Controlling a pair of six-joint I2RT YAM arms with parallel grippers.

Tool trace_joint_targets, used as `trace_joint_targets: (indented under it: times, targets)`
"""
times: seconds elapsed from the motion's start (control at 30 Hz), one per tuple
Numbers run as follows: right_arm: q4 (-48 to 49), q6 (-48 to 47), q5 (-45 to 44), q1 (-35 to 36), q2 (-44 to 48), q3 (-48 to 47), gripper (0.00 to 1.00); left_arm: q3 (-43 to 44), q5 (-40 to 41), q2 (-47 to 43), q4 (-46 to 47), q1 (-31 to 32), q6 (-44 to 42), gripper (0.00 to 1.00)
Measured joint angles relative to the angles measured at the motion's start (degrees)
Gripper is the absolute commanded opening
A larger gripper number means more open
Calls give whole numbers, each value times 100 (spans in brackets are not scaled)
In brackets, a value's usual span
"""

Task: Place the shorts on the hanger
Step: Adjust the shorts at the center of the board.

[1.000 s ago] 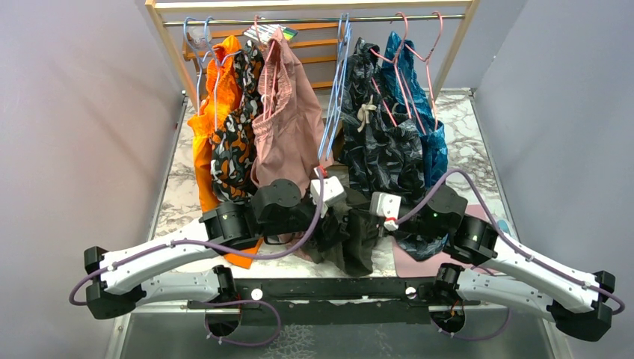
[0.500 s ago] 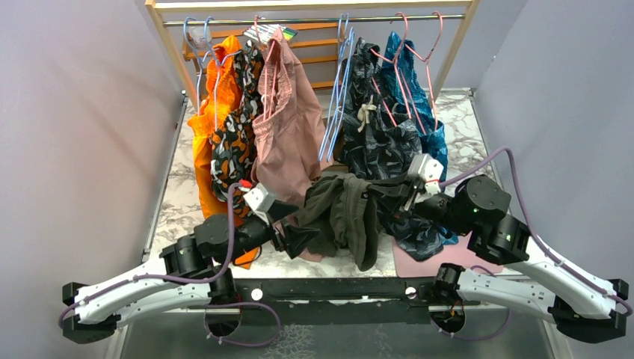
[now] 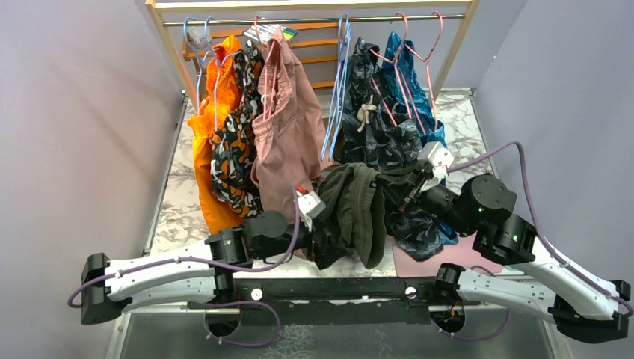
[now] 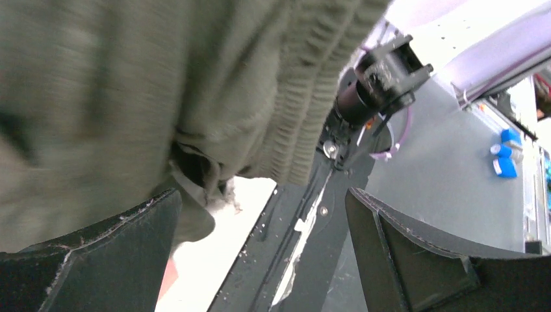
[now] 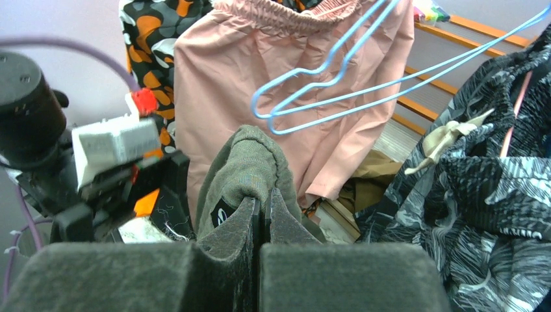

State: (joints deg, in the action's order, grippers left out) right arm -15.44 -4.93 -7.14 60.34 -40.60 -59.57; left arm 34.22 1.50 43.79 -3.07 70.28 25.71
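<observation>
L gripper (image 3: 324, 245): wide open, gripping nothing; flat dark pads (image 4: 97, 260) w/ scuffed edges.
Shorts (image 3: 357, 211) vs L fingers: olive cloth fills upper left of L wrist view (image 4: 130, 84), hanging over the L-hand pad, well clear of the other; contact w/ pad hard to tell.
Shorts, place: bunched and draped mid-table, between the two grippers, lifted at R end.
Shorts, material: soft matte olive-green weave, ribbed gathered waistband, small black tag near the pinch.
Pink shorts (image 3: 288, 127): dusty-pink, smooth, elastic waist, hanging on rail (image 3: 314, 20) behind.
Hanger (image 3: 337, 90): thin light-blue wire, triangular, hooked on rail w/ others alike; in R wrist view (image 5: 338, 71) above the olive fold, apart from it.
R gripper (image 3: 404, 196): clamped tight on a fold of the shorts; grey foam-like pads pressed together, cloth humping up just past the tips (image 5: 262, 211).
Leaf-print shorts (image 3: 381, 142): dark grey, thin, on pink wire hanger, R of the blue ones.
</observation>
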Motion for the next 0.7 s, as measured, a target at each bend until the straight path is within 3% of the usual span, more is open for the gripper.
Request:
trace_joint_targets:
  times: [0.2,0.47,0.7]
  targets:
    - [-33,136,-249,0,22,17,1,13,356,439,57,730,22,99]
    - [-28,245,-409,0,11,76,1,162,1744,1373,247,2096,238,99]
    - [-4,291,-407,0,4,129,1,339,2844,2308,426,2295,603,99]
